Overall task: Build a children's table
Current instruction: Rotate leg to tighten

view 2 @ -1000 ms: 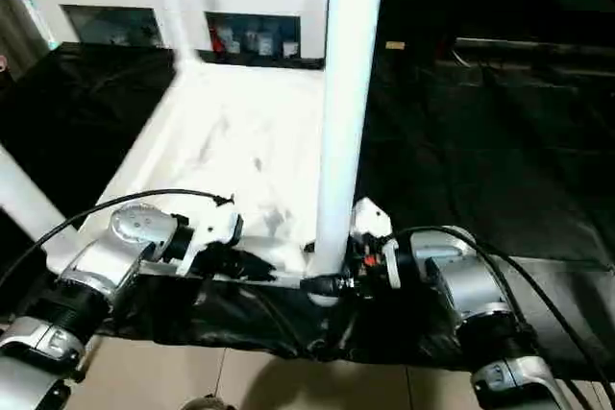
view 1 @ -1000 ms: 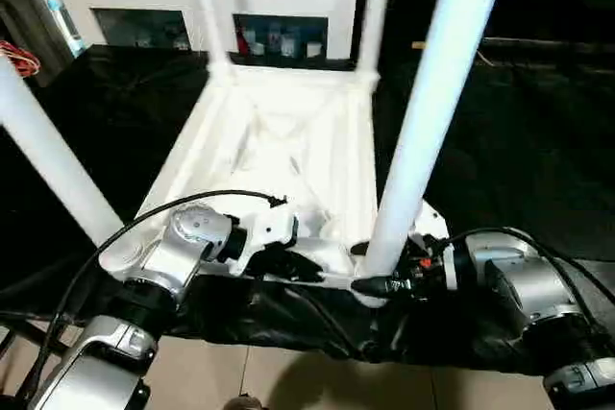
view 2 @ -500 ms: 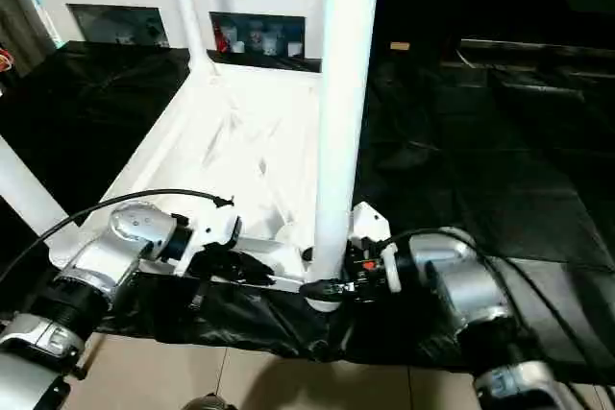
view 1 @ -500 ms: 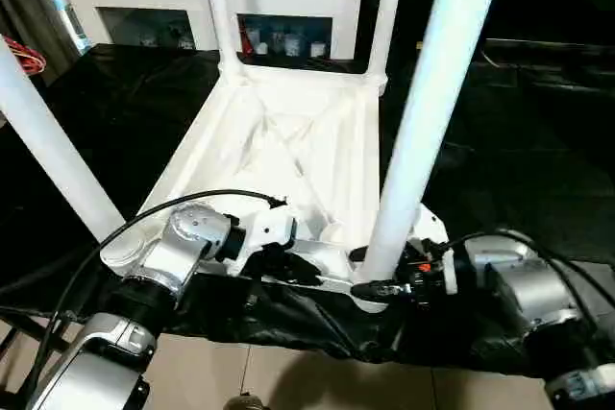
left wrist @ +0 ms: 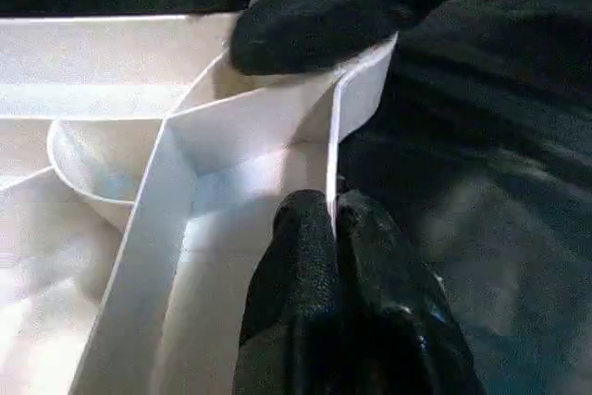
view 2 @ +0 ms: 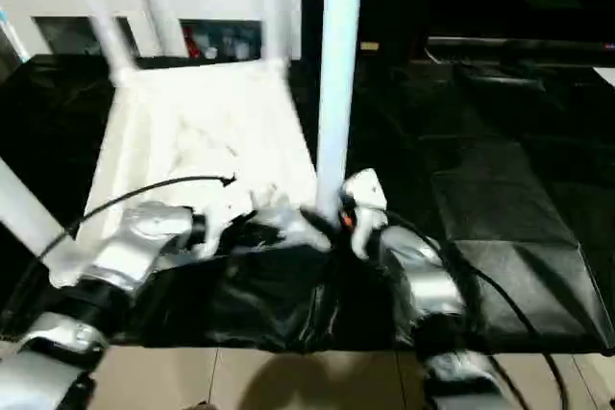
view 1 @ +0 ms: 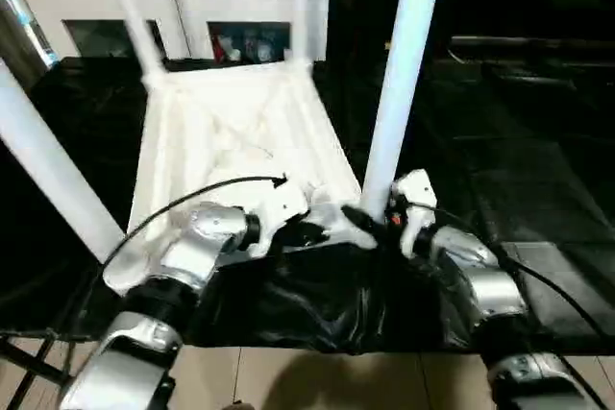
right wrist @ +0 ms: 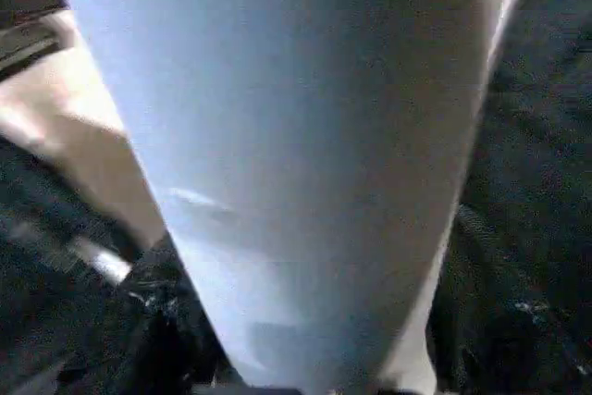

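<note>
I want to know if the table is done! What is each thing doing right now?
White plastic tabletop: upside down on black sheet, ribs up.
Four white cylindrical legs: standing up from the corners.
Left gripper: shut on the tabletop's thin rim.
Right gripper: around the near right leg's base.

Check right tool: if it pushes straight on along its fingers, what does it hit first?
Probably the upright white cylindrical plastic leg at the tabletop's near right corner: the right tool sits at its base, with the leg directly ahead in its wrist view. Whether they already touch is unclear.
</note>
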Robot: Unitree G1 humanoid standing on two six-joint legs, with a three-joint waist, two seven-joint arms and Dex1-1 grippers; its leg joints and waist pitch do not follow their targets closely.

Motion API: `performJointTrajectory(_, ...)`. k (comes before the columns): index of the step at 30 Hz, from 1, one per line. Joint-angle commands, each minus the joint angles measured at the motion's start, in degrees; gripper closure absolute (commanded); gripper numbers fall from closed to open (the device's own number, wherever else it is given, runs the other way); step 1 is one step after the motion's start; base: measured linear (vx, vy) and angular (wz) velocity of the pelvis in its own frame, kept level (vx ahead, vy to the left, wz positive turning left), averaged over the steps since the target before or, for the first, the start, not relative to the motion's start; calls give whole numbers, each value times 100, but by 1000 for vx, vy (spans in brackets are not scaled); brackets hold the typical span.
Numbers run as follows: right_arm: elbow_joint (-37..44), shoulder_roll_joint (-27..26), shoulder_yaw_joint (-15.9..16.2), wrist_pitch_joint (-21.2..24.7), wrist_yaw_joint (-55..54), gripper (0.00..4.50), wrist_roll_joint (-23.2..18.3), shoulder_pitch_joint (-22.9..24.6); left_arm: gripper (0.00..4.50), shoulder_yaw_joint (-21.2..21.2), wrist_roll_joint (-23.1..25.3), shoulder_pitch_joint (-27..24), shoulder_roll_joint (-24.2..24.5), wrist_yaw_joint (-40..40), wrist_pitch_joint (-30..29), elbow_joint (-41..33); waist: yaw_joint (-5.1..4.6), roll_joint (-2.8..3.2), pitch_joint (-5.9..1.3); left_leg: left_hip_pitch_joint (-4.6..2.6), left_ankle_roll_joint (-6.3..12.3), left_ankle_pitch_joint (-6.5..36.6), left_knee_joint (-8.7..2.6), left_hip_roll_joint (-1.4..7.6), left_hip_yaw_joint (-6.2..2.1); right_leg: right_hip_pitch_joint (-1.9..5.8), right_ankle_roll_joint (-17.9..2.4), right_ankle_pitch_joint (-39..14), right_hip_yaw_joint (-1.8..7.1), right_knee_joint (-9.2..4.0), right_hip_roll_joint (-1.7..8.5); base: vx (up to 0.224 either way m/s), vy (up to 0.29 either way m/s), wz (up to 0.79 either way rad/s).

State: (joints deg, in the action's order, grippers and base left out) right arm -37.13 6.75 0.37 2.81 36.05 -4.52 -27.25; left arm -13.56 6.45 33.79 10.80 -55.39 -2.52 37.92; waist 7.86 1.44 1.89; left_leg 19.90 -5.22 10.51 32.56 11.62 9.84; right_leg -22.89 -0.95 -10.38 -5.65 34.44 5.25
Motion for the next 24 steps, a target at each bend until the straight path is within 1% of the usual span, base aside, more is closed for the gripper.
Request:
performJointTrajectory(1, -472, -820, 684, 304, -94, 201, 110, 41, 450, -201, -79, 266, -644, 620, -35, -105, -6, -3, -282, 17, 91, 1299, -402, 152, -49, 283, -874, -1735, 291, -484, 369, 0, 0, 0)
performJointTrajectory(2, -597, -913, 645, 324, -355, 201, 151, -32, 450, -219, -39, 251, -728, 741, -65, -124, -9, 5, -278, 23, 89, 1322, -403, 147, -52, 284, -873, -1738, 292, -479, 370, 0, 0, 0)
performJointTrajectory(4, -858, -1044, 554, 331, -814, 201, 276, -176, 450, -278, 55, 191, -872, 871, -73, -194, -46, -1, -278, 16, 87, 1425, -412, 141, -52, 279, -841, -1819, 290, -498, 367, 0, 0, 0)
performJointTrajectory(5, -906, -1060, 523, 298, -868, 201, 280, -198, 450, -308, 91, 162, -908, 941, -18, -213, -51, 3, -277, 26, 99, 1436, -410, 135, -51, 284, -828, -1827, 291, -502, 365, 0, 0, 0)
performJointTrajectory(7, -862, -1011, 553, 79, -743, 201, 331, -161, 450, -348, 122, 109, -921, 957, 60, -233, -54, -6, -281, 34, 168, 1425, -403, 132, -47, 291, -783, -1831, 295, -509, 370, 0, 0, 0)
performJointTrajectory(8, -854, -1003, 561, 58, -727, 180, 341, -155, 450, -348, 124, 106, -918, 955, 64, -234, -50, -3, -285, 38, 184, 1403, -404, 132, -47, 292, -779, -1810, 295, -509, 370, 0, 0, 0)
performJointTrajectory(9, -798, -932, 621, -4, -527, 180, 379, -116, 450, -338, 131, 88, -871, 884, 112, -231, -49, -20, -286, 42, 205, 1363, -403, 133, -44, 290, -775, -1766, 296, -502, 365, 0, 0, 0)
performJointTrajectory(11, -752, -863, 657, 20, -244, 154, 336, -92, 450, -333, 107, 71, -784, 759, 151, -268, -51, -6, -286, 43, 231, 1366, -406, 138, -45, 291, -792, -1725, 297, -499, 363, 0, 0, 0)
performJointTrajectory(12, -752, -863, 657, 20, -244, 154, 336, -92, 450, -333, 107, 71, -784, 759, 151, -268, -49, 0, -287, 41, 244, 1388, -408, 142, -45, 295, -798, -1710, 293, -501, 362, 0, 0, 0)
performJointTrajectory(14, -650, -705, 804, -68, 39, 138, 408, -54, 450, -313, 41, 46, -673, 578, 201, -316, -49, -1, -293, 45, 265, 1341, -405, 146, -44, 301, -832, -1580, 296, -488, 361, 0, 0, 0)
performJointTrajectory(15, -587, -595, 879, -139, 205, 119, 453, -27, 450, -304, 13, 28, -597, 450, 257, -338, -41, -4, -305, 44, 297, 1287, -392, 143, -39, 308, -859, -1457, 290, -480, 362, 0, 0, 0)
performJointTrajectory(17, -516, -484, 929, -204, 405, 119, 457, 1, 450, -292, -28, 9, -516, 295, 314, -361, -44, -6, -307, 62, 353, 1164, -382, 136, -32, 322, -902, -1270, 292, -464, 359, 0, 0, 0)
performJointTrajectory(19, -303, -226, 937, -327, 915, 119, 335, 81, 450, -253, -120, -26, -357, 35, 423, -419, -32, -8, -321, 61, 423, 1044, -363, 146, -29, 328, -986, -1066, 286, -431, 357, 0, 0, 0)
performJointTrajectory(20, -303, -226, 937, -327, 915, 119, 335, 81, 450, -253, -120, -26, -357, 35, 423, -419, -32, -8, -321, 61, 423, 1044, -363, 146, -29, 328, -986, -1066, 286, -431, 357, 0, 0, 0)
performJointTrajectory(21, -241, -139, 939, -382, 1113, 119, 305, 111, 450, -248, -155, -36, -300, -80, 450, -436, -26, -9, -319, 69, 472, 1009, -356, 150, -22, 332, -1040, -992, 279, -425, 357, 0, 0, 0)
performJointTrajectory(22, -150, -34, 952, -396, 1357, 119, 253, 152, 450, -249, -203, -50, -230, -232, 476, -466, -15, -6, -314, 65, 499, 1023, -353, 156, -18, 333, -1061, -1010, 274, -426, 355, 0, 0, 0)
performJointTrajectory(23, -143, -28, 954, -395, 1374, 119, 249, 155, 450, -249, -205, -51, -226, -240, 477, -468, -16, -2, -312, 65, 499, 1036, -356, 163, -17, 327, -1069, -1032, 275, -425, 356, 0, 0, 0)
performJointTrajectory(24, -7, 94, 988, -380, 1693, 119, 159, 214, 450, -253, -244, -64, -152, -386, 503, -499, -8, -4, -308, 53, 516, 1063, -359, 163, -14, 322, -1067, -1085, 274, -440, 351, 0, 0, 0)
